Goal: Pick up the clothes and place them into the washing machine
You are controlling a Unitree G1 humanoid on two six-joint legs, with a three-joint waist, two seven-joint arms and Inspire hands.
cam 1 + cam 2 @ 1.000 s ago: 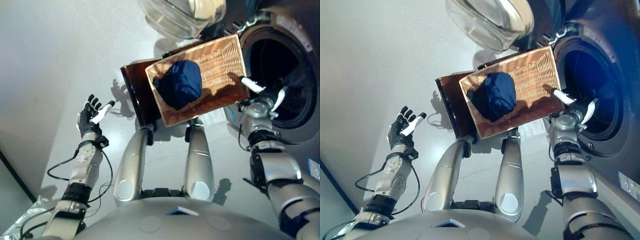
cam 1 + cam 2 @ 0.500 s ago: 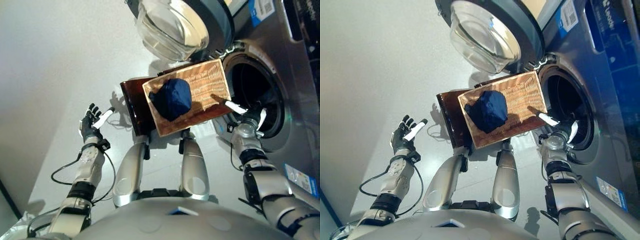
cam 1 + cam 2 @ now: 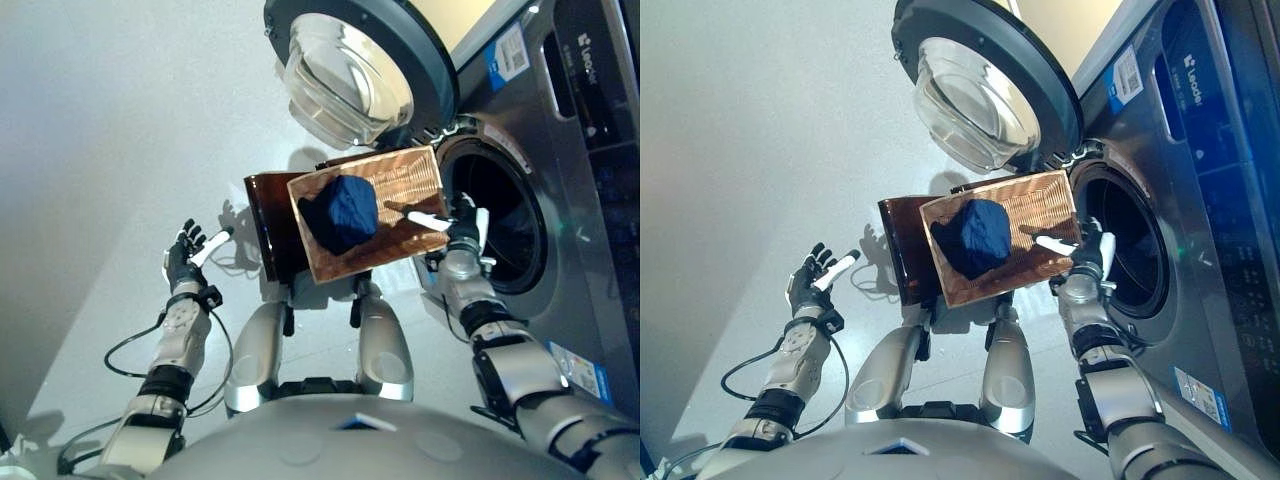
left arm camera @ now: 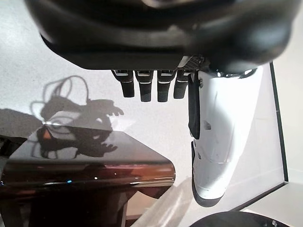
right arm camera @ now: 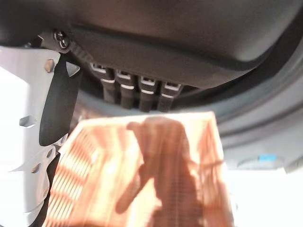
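Observation:
A dark blue bundle of clothes (image 3: 342,212) lies in the left half of a wicker basket (image 3: 405,182). The basket rests on a dark brown stool (image 3: 265,225) in front of me. Behind it on the right, the washing machine's drum opening (image 3: 497,222) is dark and its round door (image 3: 350,75) is swung open. My right hand (image 3: 463,234) is open beside the basket's right edge, its white thumb reaching over the wicker (image 5: 142,179). My left hand (image 3: 185,254) hangs open and empty out to the left, apart from the stool (image 4: 85,165).
The machine's grey front panel (image 3: 590,150) fills the right side. The open door (image 3: 985,90) overhangs the space just behind the basket. Pale floor (image 3: 120,120) stretches out to the left of the stool.
The whole picture has shifted, so the camera moved and more of the machine shows. My right hand has come in closer, its thumb now over the basket's right edge. The left hand's pose is unchanged.

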